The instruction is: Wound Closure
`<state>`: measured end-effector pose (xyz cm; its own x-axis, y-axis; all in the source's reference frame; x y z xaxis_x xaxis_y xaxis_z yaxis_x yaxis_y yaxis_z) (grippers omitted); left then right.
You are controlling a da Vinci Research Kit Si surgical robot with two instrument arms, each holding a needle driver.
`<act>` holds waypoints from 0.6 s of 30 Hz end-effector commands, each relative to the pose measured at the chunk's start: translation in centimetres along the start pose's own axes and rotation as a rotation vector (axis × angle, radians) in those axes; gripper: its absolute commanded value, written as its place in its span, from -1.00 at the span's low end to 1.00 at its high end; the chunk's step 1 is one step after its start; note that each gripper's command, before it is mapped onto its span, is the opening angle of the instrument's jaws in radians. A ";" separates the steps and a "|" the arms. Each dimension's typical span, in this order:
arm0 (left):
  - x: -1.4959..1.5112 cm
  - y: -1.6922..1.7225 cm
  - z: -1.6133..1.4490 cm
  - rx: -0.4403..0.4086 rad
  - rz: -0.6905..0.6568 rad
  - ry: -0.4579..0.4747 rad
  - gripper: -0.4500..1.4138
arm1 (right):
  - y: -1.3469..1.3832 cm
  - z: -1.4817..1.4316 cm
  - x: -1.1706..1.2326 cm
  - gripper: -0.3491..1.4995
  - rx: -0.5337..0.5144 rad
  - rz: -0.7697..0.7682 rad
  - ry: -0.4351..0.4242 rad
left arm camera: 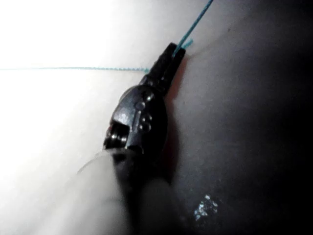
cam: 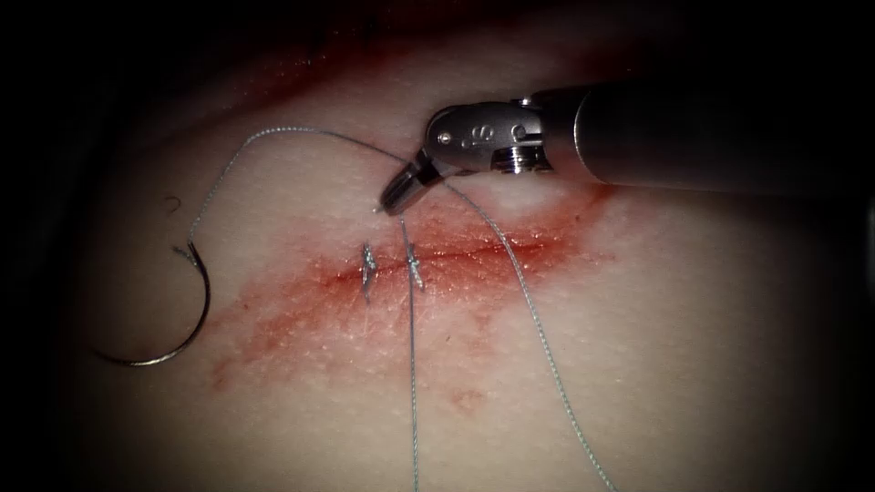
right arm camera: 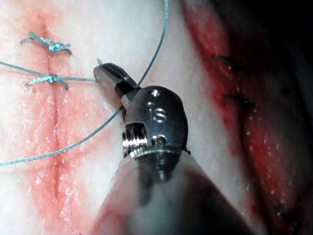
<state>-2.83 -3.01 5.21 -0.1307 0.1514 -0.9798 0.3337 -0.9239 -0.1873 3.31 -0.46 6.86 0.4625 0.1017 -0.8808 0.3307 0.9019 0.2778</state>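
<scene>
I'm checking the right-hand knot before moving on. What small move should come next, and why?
Probably a gentle pull apart to snug that knot: the right tool is shut on the thread just above it, the left tool is shut on thread too, and the needle lies free on the tissue, left of the cut.

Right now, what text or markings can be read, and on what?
"IS": on the wrist housing of the right pincer.
On the left pincer: raised marks, unreadable.
Both are shut on thread; the needle lies free on the tissue, left of the cut.
</scene>
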 end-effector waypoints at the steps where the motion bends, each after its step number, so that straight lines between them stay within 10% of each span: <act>1: 0.00 0.12 0.11 -0.016 0.001 0.019 -1.00 | 0.07 0.11 0.01 -1.00 -0.020 -0.009 -0.006; 18: -0.03 0.26 0.35 -0.058 0.010 0.081 -1.00 | 0.07 0.07 -0.03 -1.00 -0.091 -0.052 -0.090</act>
<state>-3.01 -3.26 5.15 -0.0535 0.1715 -0.9837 0.3835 -0.9061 -0.1788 3.28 -0.43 6.89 0.5256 0.0216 -0.8505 0.2759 0.9413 0.1944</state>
